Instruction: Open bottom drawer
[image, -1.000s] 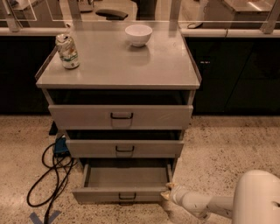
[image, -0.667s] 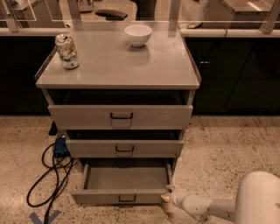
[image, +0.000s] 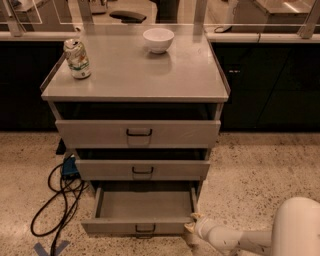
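The gripper (image: 192, 226), seemingly pale tan, sits at the front right corner of the bottom drawer (image: 116, 228) and joins a smooth white tubular arm (image: 235, 240) that widens into a rounded white shell (image: 299, 222).

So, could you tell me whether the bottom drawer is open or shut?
Open: the bottom drawer is pulled well out, its bare inside floor showing. The gripper sits at its front right corner.
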